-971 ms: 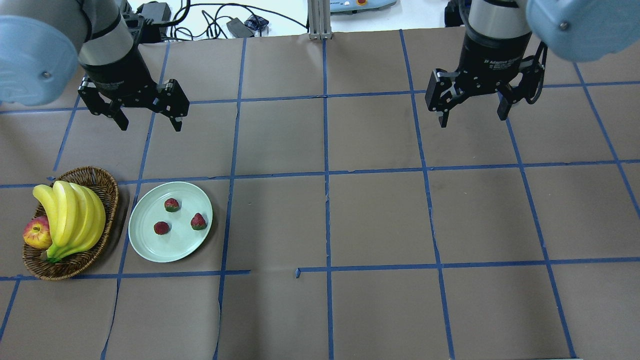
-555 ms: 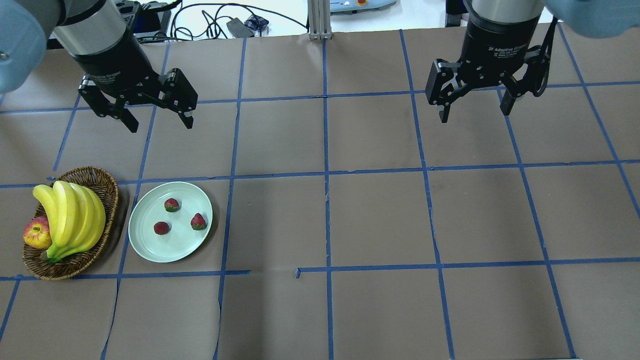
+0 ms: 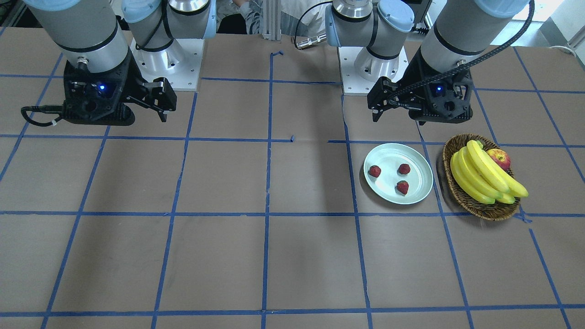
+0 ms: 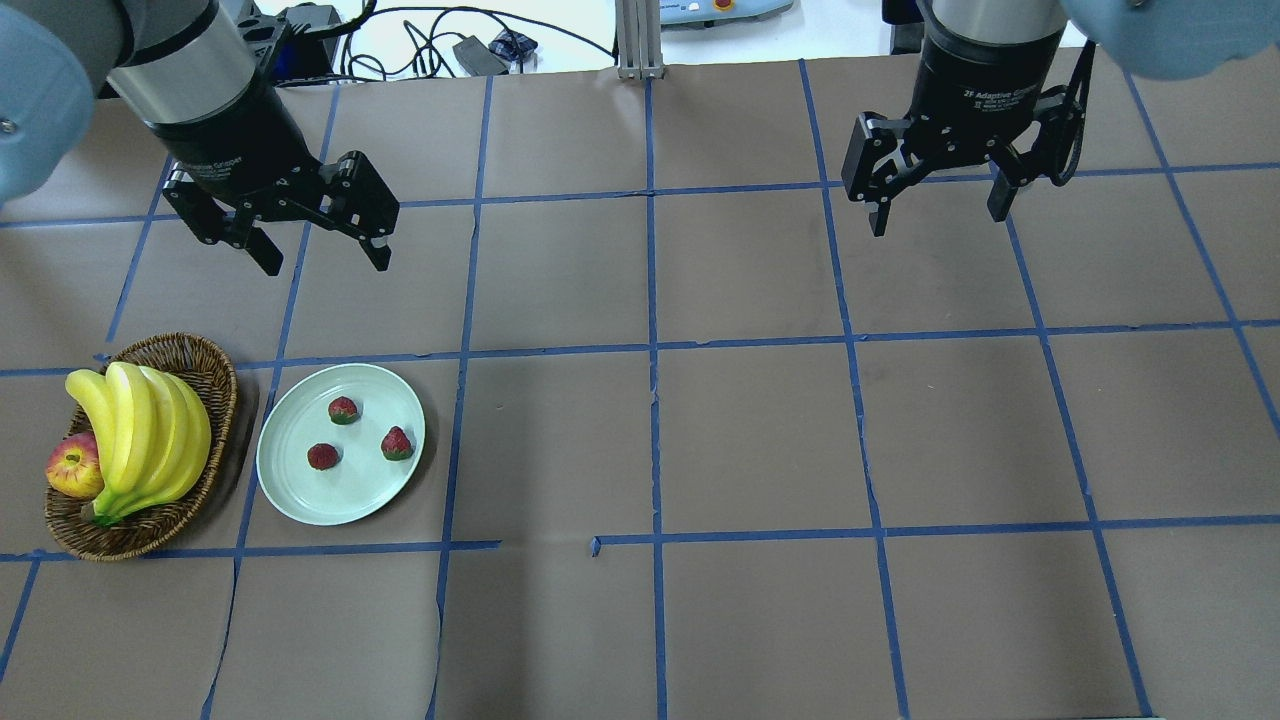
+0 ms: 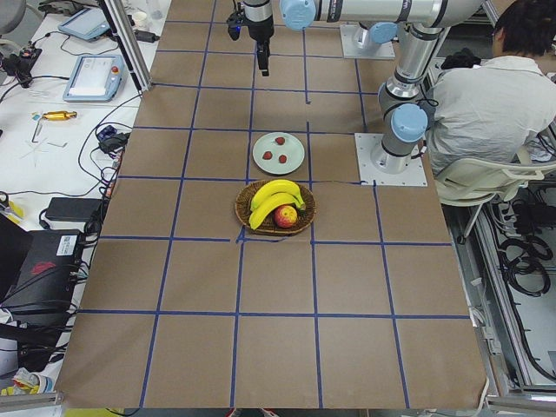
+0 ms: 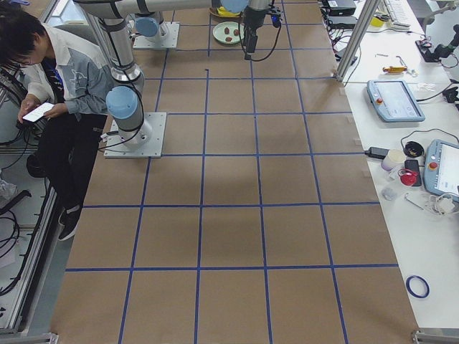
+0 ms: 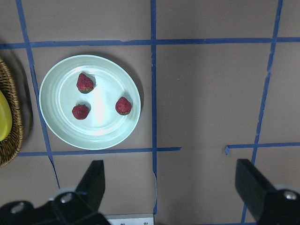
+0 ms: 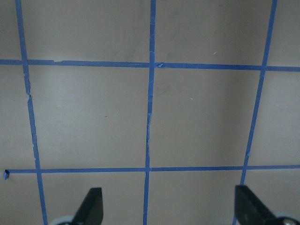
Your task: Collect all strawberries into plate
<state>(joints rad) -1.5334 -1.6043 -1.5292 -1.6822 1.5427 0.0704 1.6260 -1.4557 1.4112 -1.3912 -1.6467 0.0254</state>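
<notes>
All three strawberries [image 4: 343, 409] lie on the pale green plate [image 4: 300, 500], apart from one another, and the plate sits just beside the wicker basket [image 4: 215, 375] of bananas and an apple. From that layout, the collecting looks finished. The left gripper [image 4: 325, 262] hangs above the table near the plate, claw spread wide and empty. The right gripper [image 4: 938, 222] hangs well apart over bare paper, also spread and empty. The berries are probably light and likely to roll on the glossy plate. A gentle pinch across the red body, below the cap, would suit.
</notes>
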